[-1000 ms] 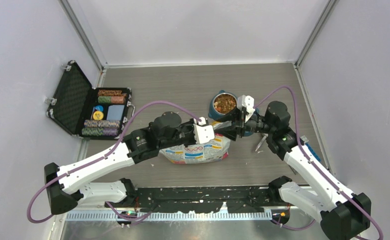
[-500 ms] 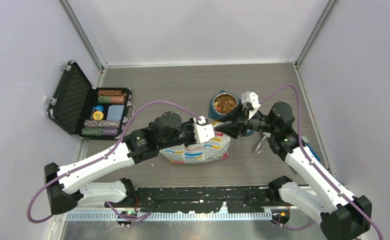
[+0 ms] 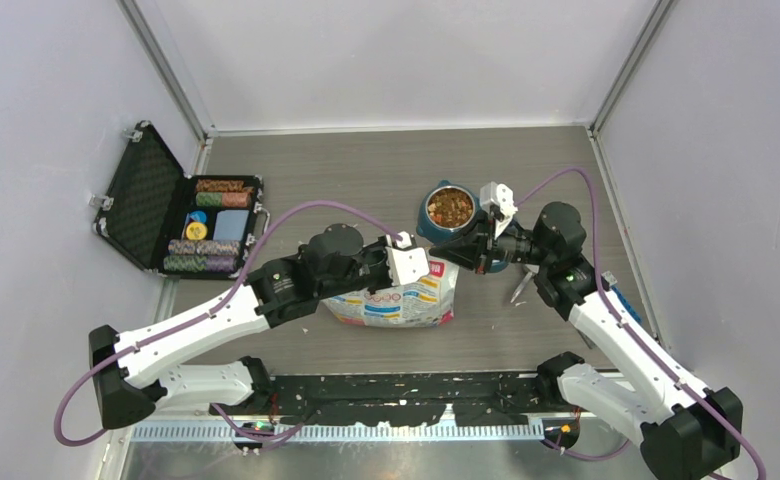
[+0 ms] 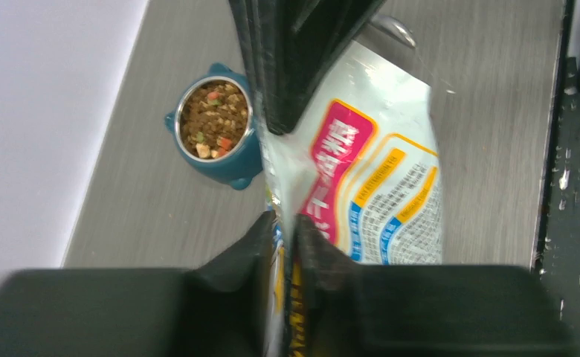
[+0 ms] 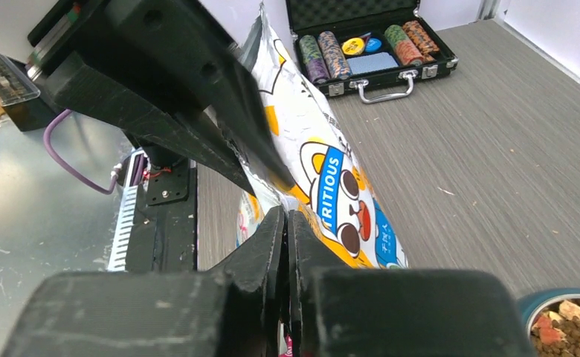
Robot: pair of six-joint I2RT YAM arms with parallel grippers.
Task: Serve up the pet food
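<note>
The pet food bag (image 3: 396,300), white with pink, blue and yellow print, stands on the grey table between the arms. My left gripper (image 3: 426,264) is starting to open at the bag's top edge (image 4: 287,223). My right gripper (image 3: 444,260) comes in from the right and is shut on the same top edge (image 5: 287,216), tip to tip with the left fingers (image 5: 183,97). Brown pet food (image 3: 450,207) fills a blue bowl (image 4: 235,167) just behind the bag. The bag's cartoon face (image 5: 332,186) shows in the right wrist view.
An open black case (image 3: 181,215) of poker chips lies at the left wall. A small metal utensil (image 3: 519,288) lies on the table right of the bag, under the right arm. A black rail (image 3: 396,390) runs along the near edge.
My right gripper has shut on the bag's top edge after standing open beside it. The bag's right top corner now stands higher. The left gripper has started to open.
</note>
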